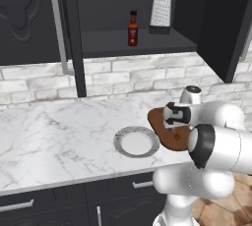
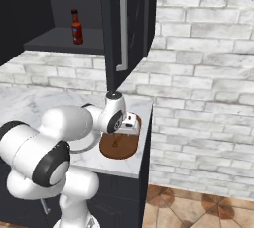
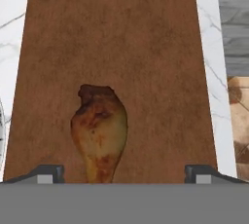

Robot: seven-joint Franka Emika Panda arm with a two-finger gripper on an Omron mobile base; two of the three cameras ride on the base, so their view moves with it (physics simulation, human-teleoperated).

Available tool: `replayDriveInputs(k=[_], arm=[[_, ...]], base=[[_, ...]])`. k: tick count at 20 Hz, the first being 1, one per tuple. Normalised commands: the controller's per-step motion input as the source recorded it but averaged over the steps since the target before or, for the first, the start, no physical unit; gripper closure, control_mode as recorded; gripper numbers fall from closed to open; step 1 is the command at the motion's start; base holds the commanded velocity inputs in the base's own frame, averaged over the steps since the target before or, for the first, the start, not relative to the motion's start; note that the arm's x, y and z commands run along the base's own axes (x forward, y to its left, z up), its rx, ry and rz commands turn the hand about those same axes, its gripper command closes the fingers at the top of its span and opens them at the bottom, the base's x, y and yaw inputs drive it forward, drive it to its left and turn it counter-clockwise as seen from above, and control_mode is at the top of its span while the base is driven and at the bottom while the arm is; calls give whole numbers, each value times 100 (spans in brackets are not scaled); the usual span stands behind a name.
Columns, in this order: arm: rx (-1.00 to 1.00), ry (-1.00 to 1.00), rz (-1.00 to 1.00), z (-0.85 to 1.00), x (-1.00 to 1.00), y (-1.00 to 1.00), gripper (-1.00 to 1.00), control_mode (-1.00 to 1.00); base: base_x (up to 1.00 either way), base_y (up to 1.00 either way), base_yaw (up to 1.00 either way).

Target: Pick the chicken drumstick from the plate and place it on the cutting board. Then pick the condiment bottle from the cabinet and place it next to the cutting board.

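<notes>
Drumstick [image 3: 99,133] lies on the board [image 3: 146,47], between the wide-spread fingertips [image 3: 46,173] of the gripper [image 3: 125,173], which grips nothing. Plate [image 1: 137,141] bare. Release looks done: lift straight up so the fingers don't nudge the meat. Next reach for the bottle [image 1: 133,28] on the cabinet [image 1: 147,43] shelf, approach level, avoid the grater [image 1: 161,10].

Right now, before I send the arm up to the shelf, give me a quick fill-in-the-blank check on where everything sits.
1. The chicken drumstick lies on the ____.
2. The plate on the counter is now ____.
3. The condiment bottle stands on the cabinet shelf to the left of the ____.
4. The gripper fingers around the drumstick are spread ____.

Missing words: cutting board; empty; box grater; open
</notes>
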Motion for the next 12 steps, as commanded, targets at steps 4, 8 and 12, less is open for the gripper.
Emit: replayDriveInputs(k=[4, 8, 12], arm=[[0, -8, 0, 31, -26, 16, -100, -100], [-1, -7, 0, 29, -24, 22, -100, -100], [-3, -4, 0, 29, -24, 21, -100, -100]], base=[[0, 0, 0], [0, 0, 0], [0, 0, 0]])
